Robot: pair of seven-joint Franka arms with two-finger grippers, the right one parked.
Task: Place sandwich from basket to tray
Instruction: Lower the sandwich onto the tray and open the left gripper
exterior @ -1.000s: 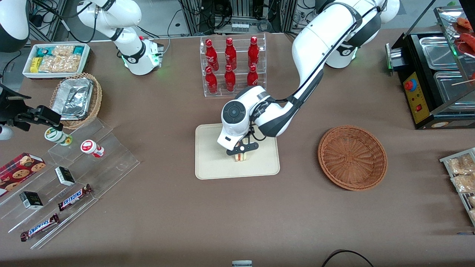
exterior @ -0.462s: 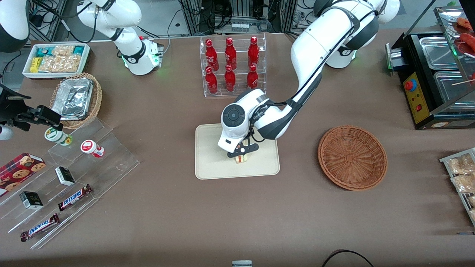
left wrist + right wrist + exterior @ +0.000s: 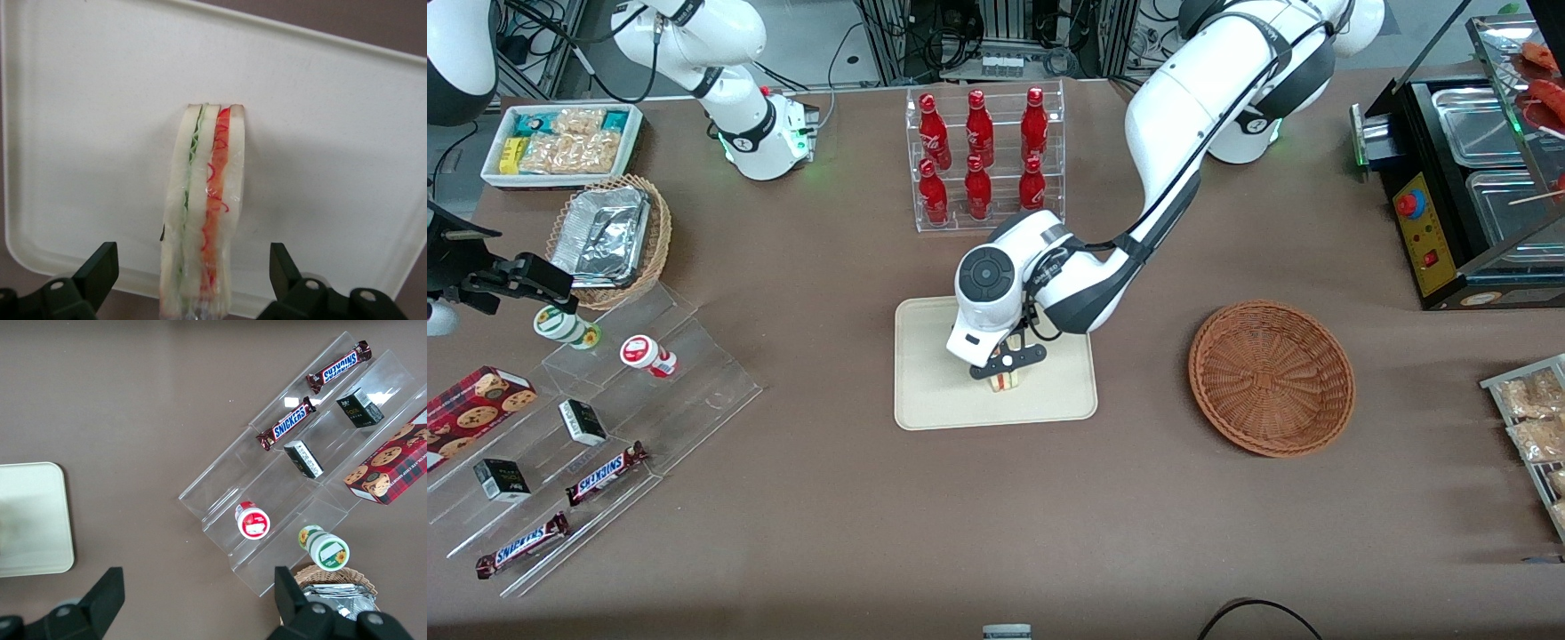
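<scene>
From the front, the gripper (image 3: 1007,363) hangs just above the sandwich (image 3: 1005,382) standing on the tray (image 3: 934,391), well apart from the basket (image 3: 1272,378); the left wrist view shows its 2 fingers (image 3: 100,270) spread wide, clear of the sandwich (image 3: 203,213).

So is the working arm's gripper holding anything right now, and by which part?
Nothing is held. The gripper hangs over the sandwich, jaws spread clear of both bread faces; the sandwich stands on the tray.
</scene>
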